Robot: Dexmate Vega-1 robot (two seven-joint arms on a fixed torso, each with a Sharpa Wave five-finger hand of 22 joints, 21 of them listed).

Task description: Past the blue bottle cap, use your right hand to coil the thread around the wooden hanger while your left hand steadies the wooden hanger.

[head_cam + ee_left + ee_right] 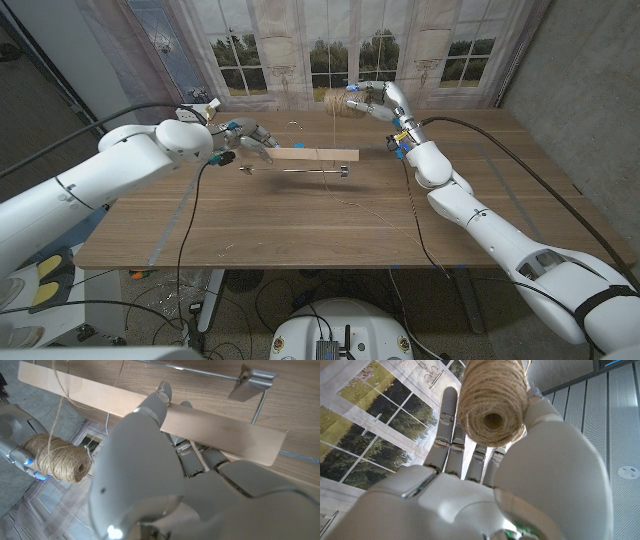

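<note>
1. Left hand (pixel 245 137): grips the left end of the wooden hanger (pixel 315 154), holding it raised above the tabletop (pixel 300 225); in the left wrist view the fingers (pixel 162 395) wrap the wooden bar
2. Wooden hanger: held level; its metal clip rod (pixel 318 172) hangs below the bar
3. Thread (pixel 329 125): runs down from the spool to the bar. The left wrist view shows at least 1 strand crossing the bar, so coiling appears begun; most turns look outstanding
4. Right hand (pixel 375 98): raised beyond the hanger, clasping the twine spool (pixel 492 400)
5. Blue bottle cap: visible just behind the hanger bar
</note>
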